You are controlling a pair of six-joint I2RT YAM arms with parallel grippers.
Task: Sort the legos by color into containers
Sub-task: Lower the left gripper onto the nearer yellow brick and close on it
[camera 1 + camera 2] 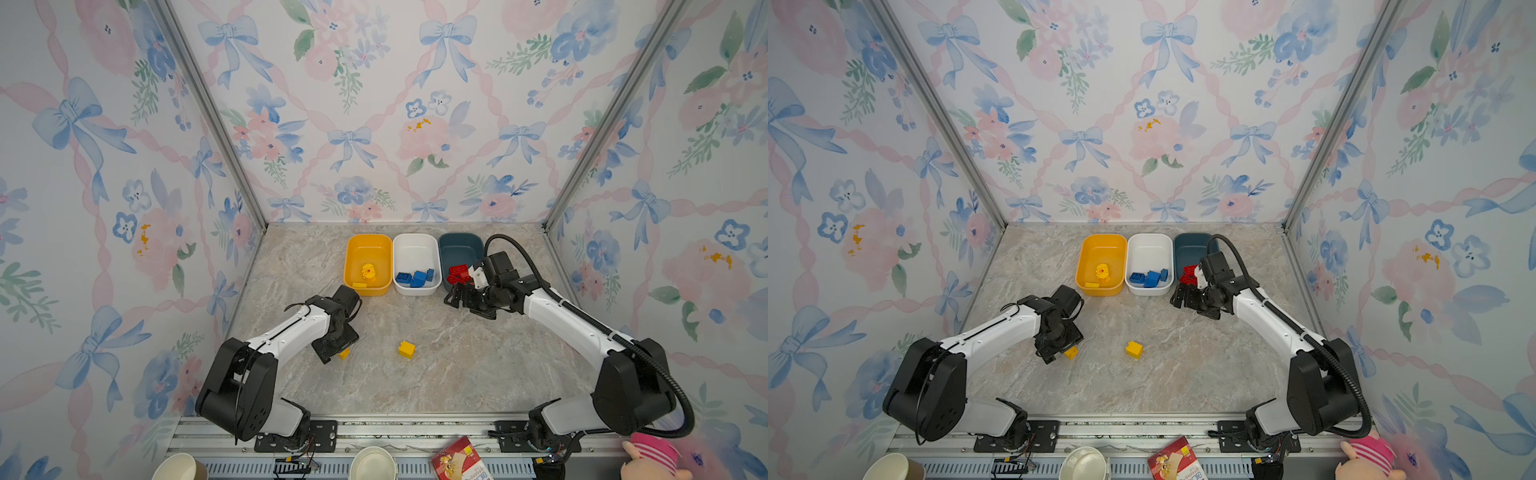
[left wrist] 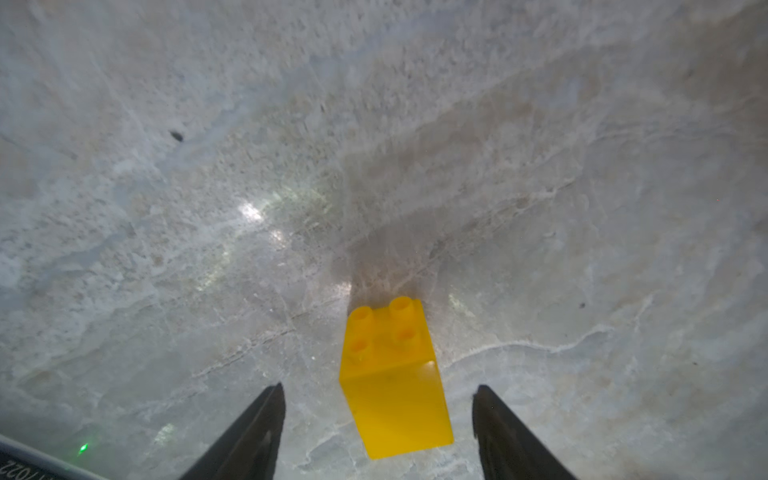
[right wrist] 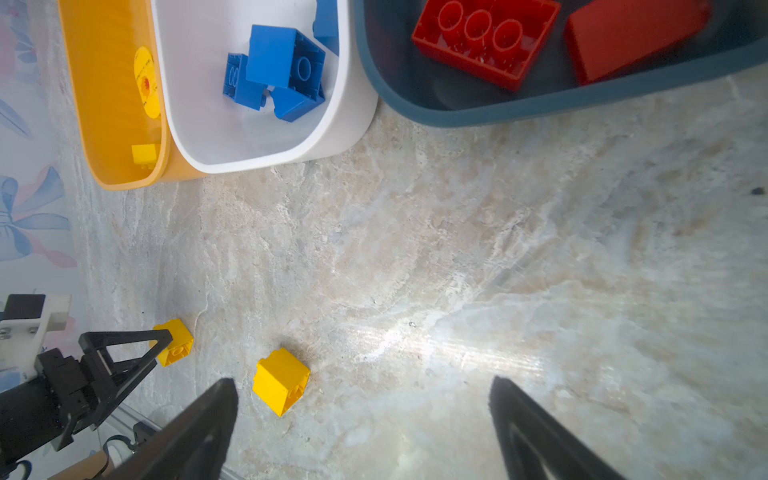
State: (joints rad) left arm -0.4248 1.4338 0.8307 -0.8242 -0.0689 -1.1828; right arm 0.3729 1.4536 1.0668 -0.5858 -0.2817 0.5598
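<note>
Two yellow legos lay loose on the table: first brick between the spread jaws of the left gripper, touching neither; second brick mid-table. Right gripper gaped empty near the teal tub.

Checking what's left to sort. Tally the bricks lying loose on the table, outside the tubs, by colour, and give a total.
Yellow: 2 (near brick between the open jaws of the left gripper; middle brick lying alone)
Red: 0
Blue: 0
Total: 2
</note>
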